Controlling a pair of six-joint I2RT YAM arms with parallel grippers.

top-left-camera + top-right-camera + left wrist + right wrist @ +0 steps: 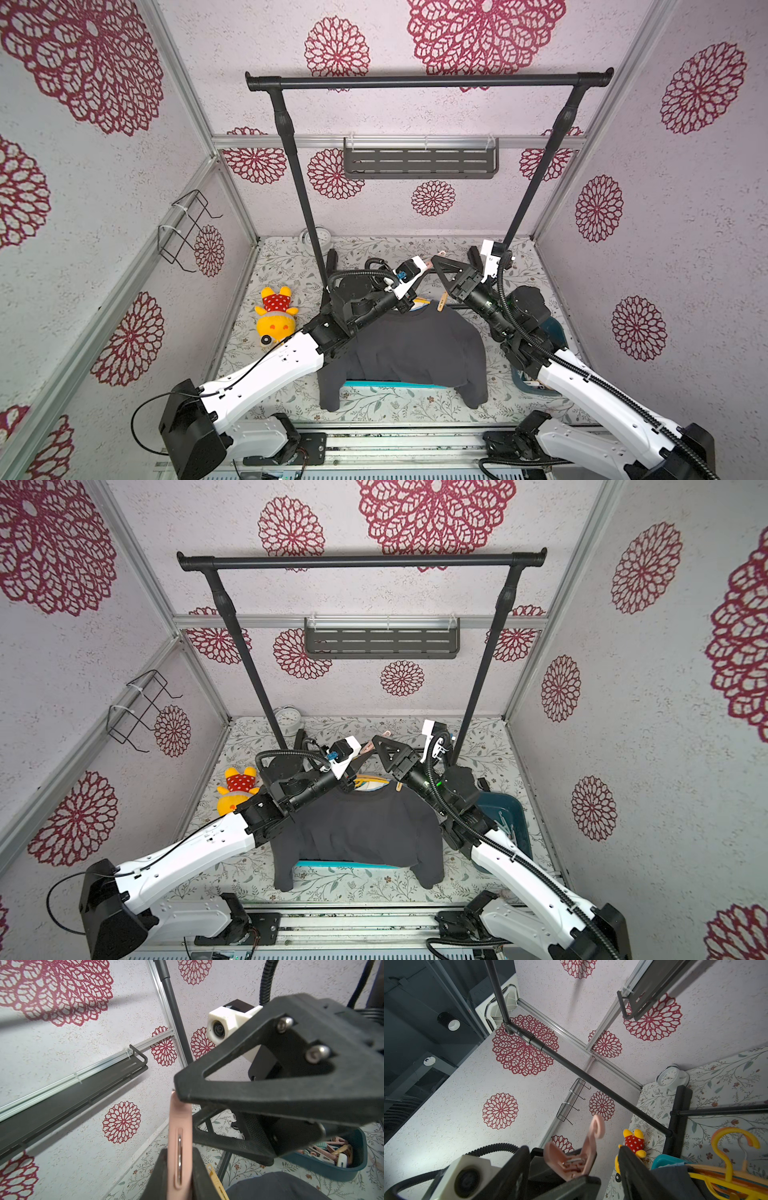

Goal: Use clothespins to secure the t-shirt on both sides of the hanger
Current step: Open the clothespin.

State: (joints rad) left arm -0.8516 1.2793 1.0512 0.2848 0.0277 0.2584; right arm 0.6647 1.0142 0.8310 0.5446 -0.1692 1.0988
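My left gripper (179,1169) is shut on a pink clothespin (179,1142), held up above the table behind the t-shirt's collar. My right gripper (575,1169) is open, its black fingers (633,1169) standing on either side of that pink clothespin (577,1157) without pressing it. The dark t-shirt (415,349) lies spread on the table over a yellow hanger (419,303). A peach clothespin (441,302) sits at its right shoulder by the collar. In both top views the two grippers meet above the collar, around the pink clothespin (386,734).
A teal bin (509,812) of loose clothespins (336,1151) stands at the right. The black clothes rack (428,81) spans the back. A yellow plush toy (276,316) lies at the left, a white clock (289,719) at the back. More hangers (729,1178) lie near the collar.
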